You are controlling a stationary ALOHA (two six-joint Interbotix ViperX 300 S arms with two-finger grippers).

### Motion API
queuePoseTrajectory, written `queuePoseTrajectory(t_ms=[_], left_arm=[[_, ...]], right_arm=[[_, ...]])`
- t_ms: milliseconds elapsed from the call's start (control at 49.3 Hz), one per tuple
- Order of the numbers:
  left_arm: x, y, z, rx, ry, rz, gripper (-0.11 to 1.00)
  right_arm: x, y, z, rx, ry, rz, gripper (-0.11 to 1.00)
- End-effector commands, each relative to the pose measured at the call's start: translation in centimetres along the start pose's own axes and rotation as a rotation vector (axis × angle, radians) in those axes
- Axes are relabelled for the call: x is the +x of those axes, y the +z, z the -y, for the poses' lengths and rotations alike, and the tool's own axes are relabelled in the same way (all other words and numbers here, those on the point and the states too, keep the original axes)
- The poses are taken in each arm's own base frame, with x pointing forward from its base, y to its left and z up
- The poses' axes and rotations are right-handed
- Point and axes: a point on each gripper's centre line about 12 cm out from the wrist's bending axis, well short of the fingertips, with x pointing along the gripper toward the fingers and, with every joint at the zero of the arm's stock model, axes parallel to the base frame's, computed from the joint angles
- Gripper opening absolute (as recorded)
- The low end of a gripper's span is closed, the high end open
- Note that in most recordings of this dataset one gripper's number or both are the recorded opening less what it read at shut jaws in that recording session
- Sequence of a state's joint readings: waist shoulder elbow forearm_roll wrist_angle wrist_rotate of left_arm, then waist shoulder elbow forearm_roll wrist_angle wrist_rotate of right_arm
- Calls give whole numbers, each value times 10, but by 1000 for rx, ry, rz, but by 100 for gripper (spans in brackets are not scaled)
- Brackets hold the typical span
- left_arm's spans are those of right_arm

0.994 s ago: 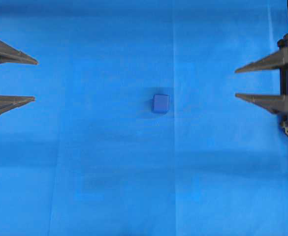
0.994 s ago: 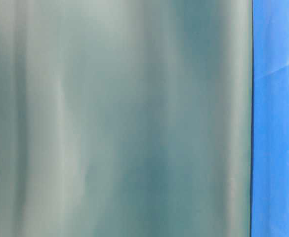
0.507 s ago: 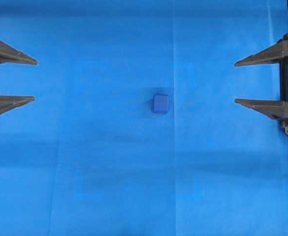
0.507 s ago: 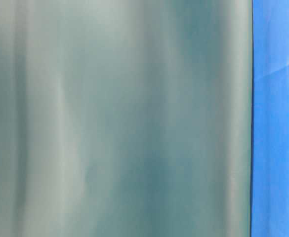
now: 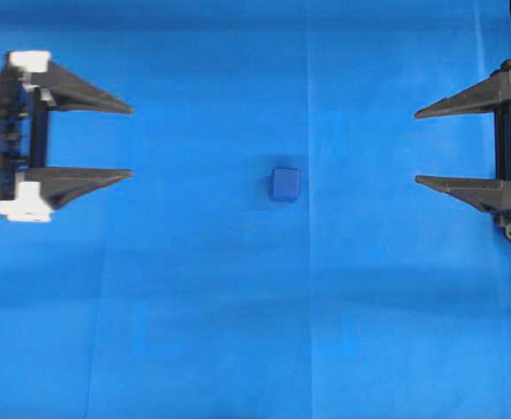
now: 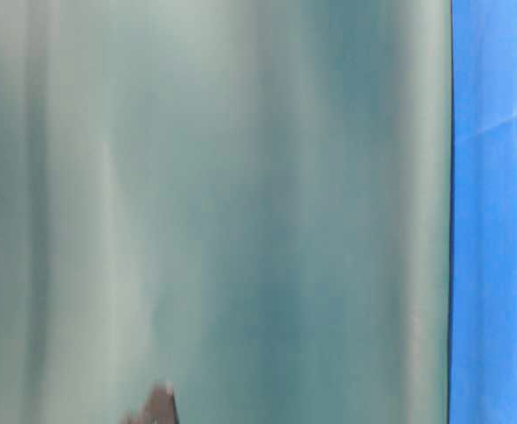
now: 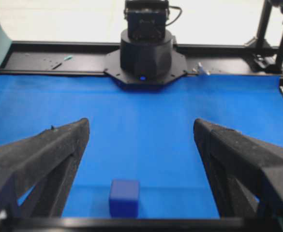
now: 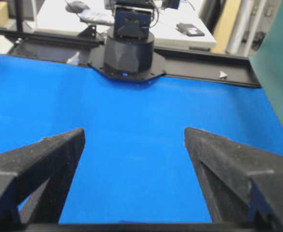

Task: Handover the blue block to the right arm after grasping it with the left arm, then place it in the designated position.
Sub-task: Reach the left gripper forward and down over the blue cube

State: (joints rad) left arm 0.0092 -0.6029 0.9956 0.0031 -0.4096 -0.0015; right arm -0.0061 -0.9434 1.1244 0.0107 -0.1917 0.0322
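The blue block [image 5: 285,184] rests on the blue cloth near the middle of the overhead view. My left gripper [image 5: 131,141], with white end brackets, is open at the left, its fingers pointing right at the block from well short of it. From the left wrist, the block [image 7: 124,197] lies low between the spread fingers of the left gripper [image 7: 141,126], nearer the left finger. My right gripper [image 5: 416,147] stands open at the right edge, pointing left, empty. The right gripper [image 8: 134,135] frames only bare cloth in the right wrist view.
Blue cloth [image 5: 238,314] covers the whole table. The opposite arm's black base [image 7: 145,53] stands at the far cloth edge, as does the other base [image 8: 127,50]. A blurred teal surface [image 6: 214,203] fills the table-level view, with a dark tip [image 6: 156,408] at its bottom.
My left gripper has slid right into fuller view toward the block, its white brackets now showing. The right gripper's jaws widened a little earlier, then held still. The block has stayed put.
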Motion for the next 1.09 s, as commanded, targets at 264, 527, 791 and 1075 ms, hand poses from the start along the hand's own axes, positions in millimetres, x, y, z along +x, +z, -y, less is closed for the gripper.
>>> queuePoseTrajectory(t_ms=[264,527,791,1075], left_arm=[[90,21,-1,11,2,31,93],[142,23,-4,17,9,17,93],[165,19,-7,18,15,-17,93],[167,16,-11,16,24,-65,93]], right_arm=[[3,11,0,3,-2,28,96],[3,11,0,3,-1,29,96],[3,11,0,3,-1,28,96],[3,11,0,3,-1,25,96]])
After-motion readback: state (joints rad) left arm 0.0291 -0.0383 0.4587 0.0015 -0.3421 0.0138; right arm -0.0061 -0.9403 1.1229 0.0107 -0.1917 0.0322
